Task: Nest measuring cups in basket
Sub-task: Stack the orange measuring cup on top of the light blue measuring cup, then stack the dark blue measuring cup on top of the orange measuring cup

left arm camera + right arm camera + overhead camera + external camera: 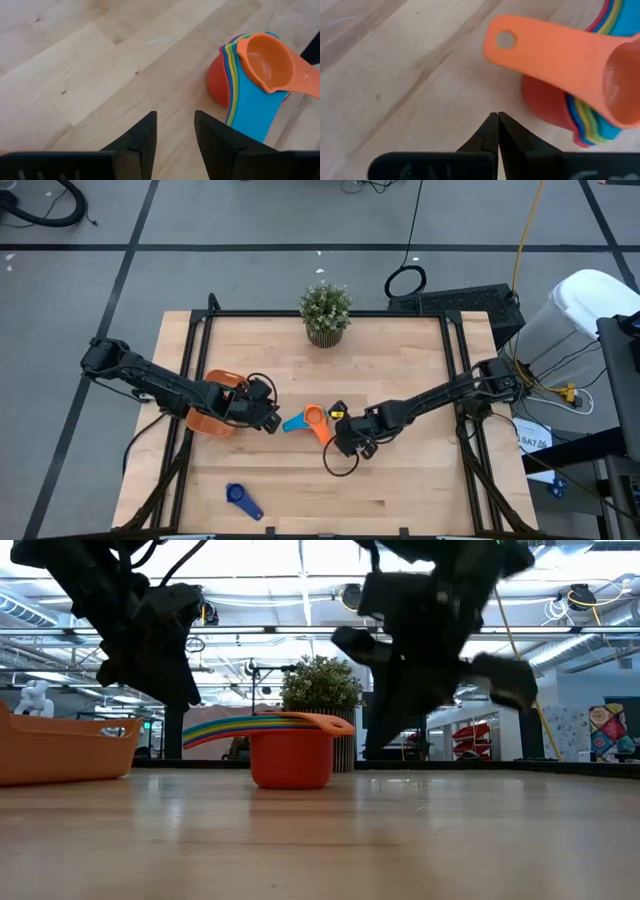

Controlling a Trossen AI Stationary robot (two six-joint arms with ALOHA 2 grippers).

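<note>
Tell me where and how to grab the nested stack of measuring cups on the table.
Probably best by the fanned handles of the nested stack, which jut toward the left gripper. They lie flat and raised above the wood, so the fingers could close above and below them; the round bowl looks too wide.

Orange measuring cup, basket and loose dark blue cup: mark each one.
orange measuring cup (pixel 265 60): left wrist view, inside of its bowl.
basket (pixel 60 752): low view, its front wall.
dark blue measuring cup (pixel 238 494): high view, its round bowl.
</note>
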